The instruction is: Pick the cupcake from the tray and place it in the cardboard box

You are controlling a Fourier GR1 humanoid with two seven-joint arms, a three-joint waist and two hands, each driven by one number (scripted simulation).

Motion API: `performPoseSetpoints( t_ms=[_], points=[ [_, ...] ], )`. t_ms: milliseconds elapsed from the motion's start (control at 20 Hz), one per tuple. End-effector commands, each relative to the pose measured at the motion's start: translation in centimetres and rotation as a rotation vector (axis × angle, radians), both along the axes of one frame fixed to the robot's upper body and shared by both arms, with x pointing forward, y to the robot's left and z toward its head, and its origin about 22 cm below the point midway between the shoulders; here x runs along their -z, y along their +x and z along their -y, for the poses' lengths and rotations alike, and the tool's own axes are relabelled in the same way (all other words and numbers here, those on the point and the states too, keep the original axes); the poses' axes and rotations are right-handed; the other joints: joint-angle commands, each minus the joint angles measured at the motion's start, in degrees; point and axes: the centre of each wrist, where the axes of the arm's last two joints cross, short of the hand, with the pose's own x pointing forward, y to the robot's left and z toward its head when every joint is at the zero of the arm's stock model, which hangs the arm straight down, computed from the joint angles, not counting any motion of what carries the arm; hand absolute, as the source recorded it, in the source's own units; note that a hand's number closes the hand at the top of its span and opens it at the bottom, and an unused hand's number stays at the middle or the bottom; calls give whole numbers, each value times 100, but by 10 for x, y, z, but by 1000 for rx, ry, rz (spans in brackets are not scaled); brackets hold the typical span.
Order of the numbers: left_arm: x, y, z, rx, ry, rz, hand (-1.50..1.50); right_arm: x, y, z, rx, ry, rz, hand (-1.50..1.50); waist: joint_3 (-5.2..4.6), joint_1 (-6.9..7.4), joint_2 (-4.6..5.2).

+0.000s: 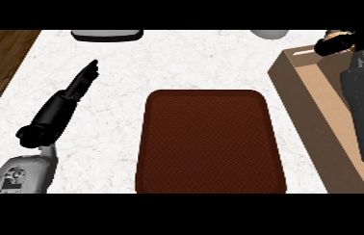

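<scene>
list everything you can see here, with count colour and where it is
tray: 1, dark reddish brown, centre of the counter, nothing on it
cardboard box: 1, tan brown, open, right edge
counter: 1, white marbled, under everything
grey object: 1, grey with dark rim, cut off by top edge, left of centre
pale object: 1, light grey, cut off by top edge, right
wooden strip: 1, brown, far left
cupcake: 1, partly visible, in right hand over the box
left hand: 1, black, fingers straight, left of tray
right hand: 1, black, over the box, fingers unclear
</scene>
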Motion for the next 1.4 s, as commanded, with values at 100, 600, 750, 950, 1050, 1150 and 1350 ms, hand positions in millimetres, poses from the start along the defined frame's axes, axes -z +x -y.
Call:
performPoseSetpoints(
  t_ms=[100,600,750,950,1050,1150,1350],
  points=[
    [-8,5,-3,-2,-5,-12,0,26,-5,48,9,170,-262,150,1,14,8],
    [4,-1,-9,-13,11,4,0,50,-42,124,-55,318,-520,-150,-1,25,7],
    [1,7,-5,2,8,8,0,56,-50,127,-190,344,-510,-150,0,2,10],
    [7,7,8,7,-10,11,0,46,-49,125,-299,339,-299,-150,3,30,22],
    [-1,4,-4,-5,20,6,0,26,-53,116,-326,385,-52,-150,8,-41,-24],
    [7,2,0,-13,8,-8,0,17,-55,121,-324,511,204,-150,22,-92,-37],
    [1,1,-5,-6,0,-5,0,20,-69,149,-215,749,523,-150,25,-82,-44]
  ],
)
